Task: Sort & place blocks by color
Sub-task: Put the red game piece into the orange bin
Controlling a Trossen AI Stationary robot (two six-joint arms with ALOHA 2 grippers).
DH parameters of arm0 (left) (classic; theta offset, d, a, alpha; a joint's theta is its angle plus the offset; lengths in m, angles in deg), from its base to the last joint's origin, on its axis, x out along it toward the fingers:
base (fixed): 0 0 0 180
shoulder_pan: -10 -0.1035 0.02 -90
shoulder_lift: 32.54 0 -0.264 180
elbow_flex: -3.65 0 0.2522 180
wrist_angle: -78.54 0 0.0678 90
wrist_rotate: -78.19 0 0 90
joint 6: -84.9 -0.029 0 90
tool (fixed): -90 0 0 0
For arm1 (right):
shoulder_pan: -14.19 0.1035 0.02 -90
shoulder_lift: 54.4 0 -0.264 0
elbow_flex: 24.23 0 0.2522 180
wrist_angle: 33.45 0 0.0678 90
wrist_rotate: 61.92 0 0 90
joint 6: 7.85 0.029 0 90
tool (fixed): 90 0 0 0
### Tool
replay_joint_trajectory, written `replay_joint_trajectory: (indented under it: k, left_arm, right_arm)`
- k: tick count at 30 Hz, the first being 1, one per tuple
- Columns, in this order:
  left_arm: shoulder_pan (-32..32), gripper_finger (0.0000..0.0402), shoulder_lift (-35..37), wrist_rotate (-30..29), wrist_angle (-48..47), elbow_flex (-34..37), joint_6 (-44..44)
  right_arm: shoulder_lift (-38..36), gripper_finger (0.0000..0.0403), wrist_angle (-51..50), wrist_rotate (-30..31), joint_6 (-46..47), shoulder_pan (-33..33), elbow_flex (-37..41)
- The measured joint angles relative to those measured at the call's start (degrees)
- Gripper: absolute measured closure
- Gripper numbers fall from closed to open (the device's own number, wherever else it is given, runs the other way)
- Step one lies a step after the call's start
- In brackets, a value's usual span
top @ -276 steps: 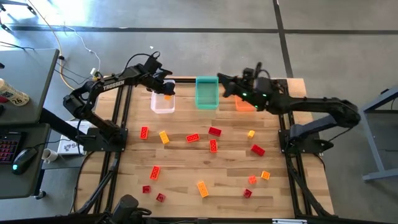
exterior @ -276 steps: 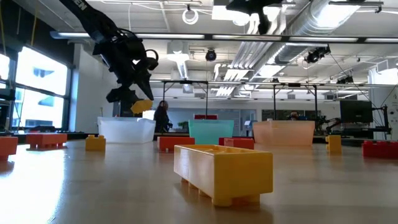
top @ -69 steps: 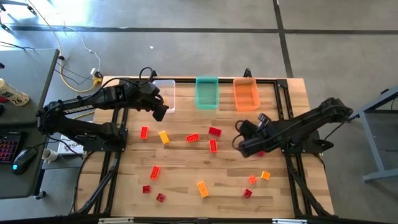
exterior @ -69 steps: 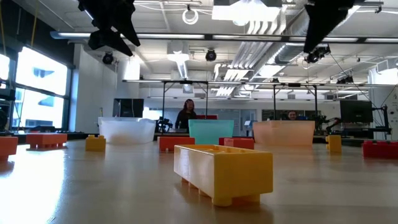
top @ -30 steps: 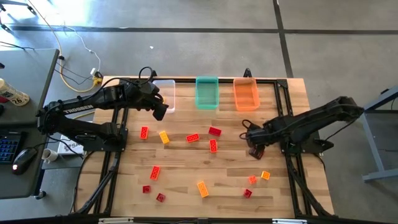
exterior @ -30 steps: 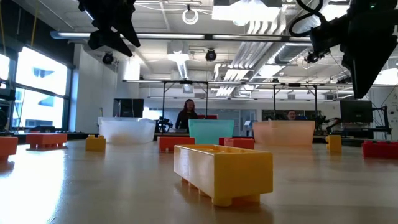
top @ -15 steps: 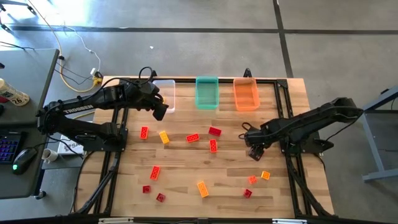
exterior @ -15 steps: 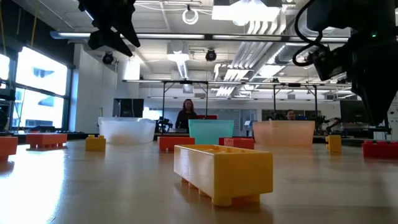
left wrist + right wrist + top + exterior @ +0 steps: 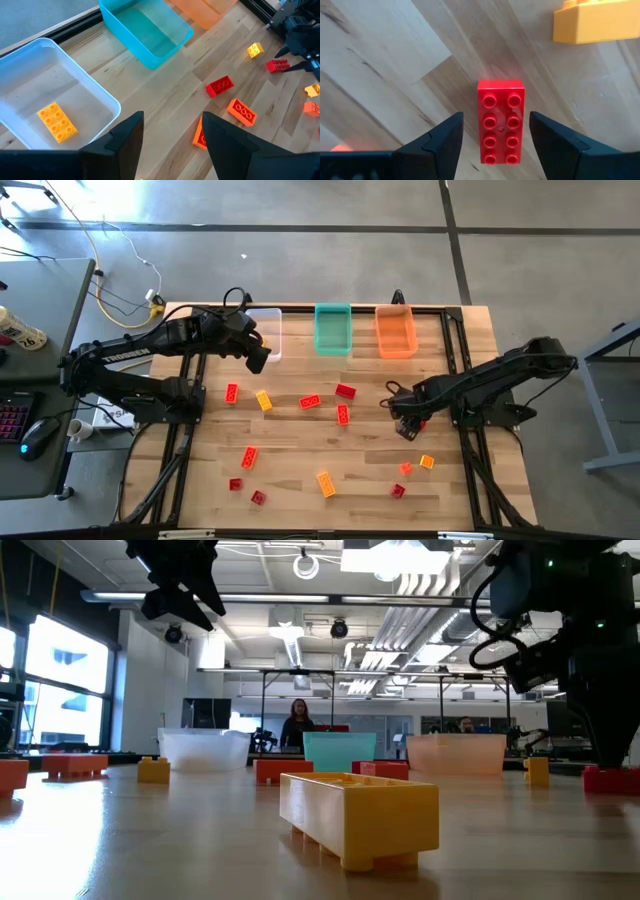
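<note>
Several small red, orange and yellow blocks lie scattered on the wooden table (image 9: 300,440). My right gripper (image 9: 405,424) points down, open, right of centre. Its two fingers stand on either side of a red eight-stud block (image 9: 501,128) that lies flat on the table, without touching it. A yellow block (image 9: 594,20) lies close beyond it. My left gripper (image 9: 258,358) hangs open and empty above the table's far left, beside the clear bin (image 9: 264,332), which holds one yellow-orange block (image 9: 57,120).
A teal bin (image 9: 333,329) and an orange bin (image 9: 395,330) stand beside the clear one along the far edge. Red blocks (image 9: 344,402) lie mid-table, with orange ones (image 9: 417,465) near the right front. People stand in the room behind the table (image 9: 298,726).
My right gripper has sunk toward the table, down over the red block, and shifted toward the table's near edge. The blocks have stayed where they were.
</note>
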State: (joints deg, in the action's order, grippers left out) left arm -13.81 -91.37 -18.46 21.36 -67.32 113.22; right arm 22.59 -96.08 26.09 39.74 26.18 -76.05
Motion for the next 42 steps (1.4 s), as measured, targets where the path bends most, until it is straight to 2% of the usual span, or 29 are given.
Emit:
replay_joint_trajectory:
  k: [6, 9, 16, 26, 30, 34, 42]
  left_arm:
    - [0.0, 0.0213, 0.0, 0.0, 0.0, 0.0, 0.0]
    - [0.0, 0.0213, 0.0, 0.0, 0.0, 0.0, 0.0]
    - [0.0, 0.0213, 0.0, 0.0, 0.0, 0.0, 0.0]
    - [0.0, 0.0213, 0.0, 0.0, 0.0, 0.0, -0.2]
    - [0.0, 0.0213, 0.0, 0.0, 0.0, 0.0, -3.3]
    - [0.0, 0.0213, 0.0, 0.0, 0.2, 0.0, -6.1]
    - [0.0, 0.0213, 0.0, 0.0, 1.5, 0.0, -11.6]
  right_arm:
    - [5.0, 0.0188, 0.8, -1.6, 0.0, 0.0, 0.0]
    - [6.7, 0.0201, 0.9, -3.3, 0.0, 0.0, 0.0]
    - [6.9, 0.0290, 1.2, -5.0, 2.6, 0.0, -0.2]
    - [4.5, 0.0291, 2.8, -8.4, 9.7, 0.0, -0.2]
    - [1.5, 0.0291, 4.9, -8.4, 14.5, 0.0, -0.2]
    - [-1.5, 0.0291, 5.4, -5.5, 19.0, 0.0, -2.0]
    - [-3.4, 0.0291, 5.3, 6.8, 19.0, -2.7, -10.0]
